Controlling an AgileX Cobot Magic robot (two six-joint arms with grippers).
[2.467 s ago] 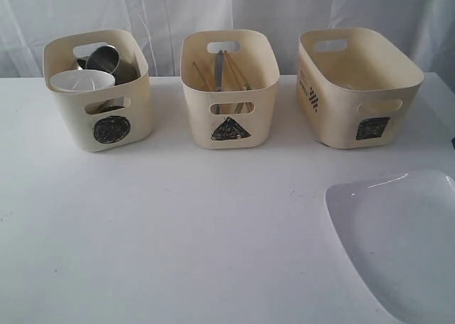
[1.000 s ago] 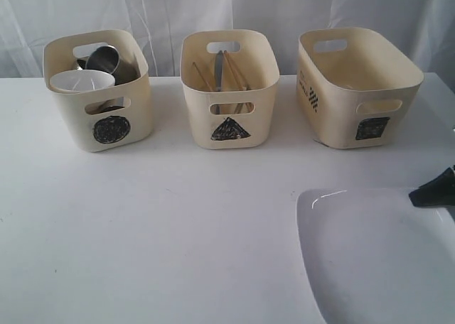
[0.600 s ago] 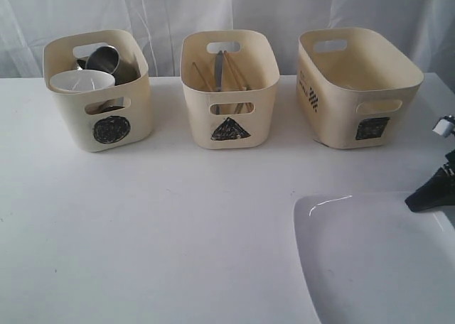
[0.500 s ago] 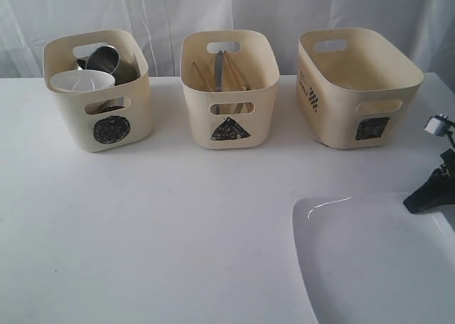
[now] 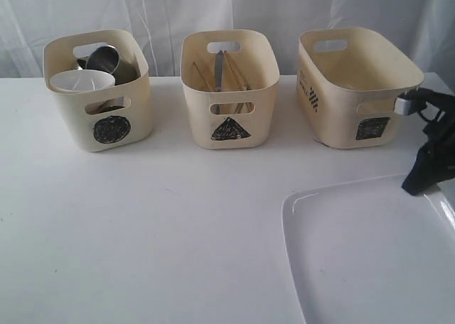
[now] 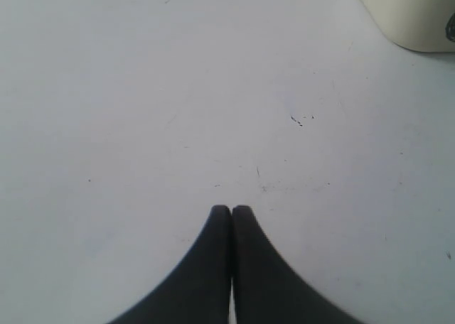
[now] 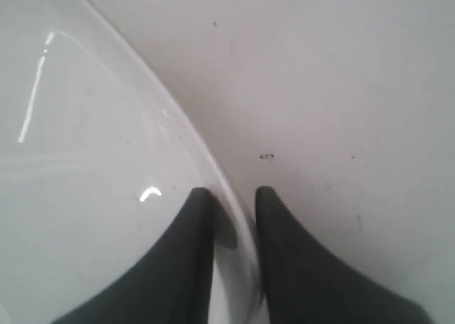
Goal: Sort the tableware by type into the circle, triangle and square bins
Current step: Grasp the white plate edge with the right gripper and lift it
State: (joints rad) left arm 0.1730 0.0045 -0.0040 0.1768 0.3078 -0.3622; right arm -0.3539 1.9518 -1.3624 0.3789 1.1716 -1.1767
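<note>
My right end effector [image 7: 231, 193] pinches rim of one white plate [image 5: 370, 253], lower right of frame. My left end effector [image 6: 231, 209] clenched above table [image 5: 142, 217]. Three bins along top: circle bin [image 5: 71, 121], triangle bin [image 5: 195, 118], square bin [image 5: 334, 118].

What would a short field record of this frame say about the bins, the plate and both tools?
circle bin: white bowl and steel mug inside
triangle bin: cutlery and chopsticks standing inside
square bin: nothing visible inside
plate: white, front right, outside the bins
right tool: closed on the plate's rim
left tool: shut, holding nothing, above bare table
</note>
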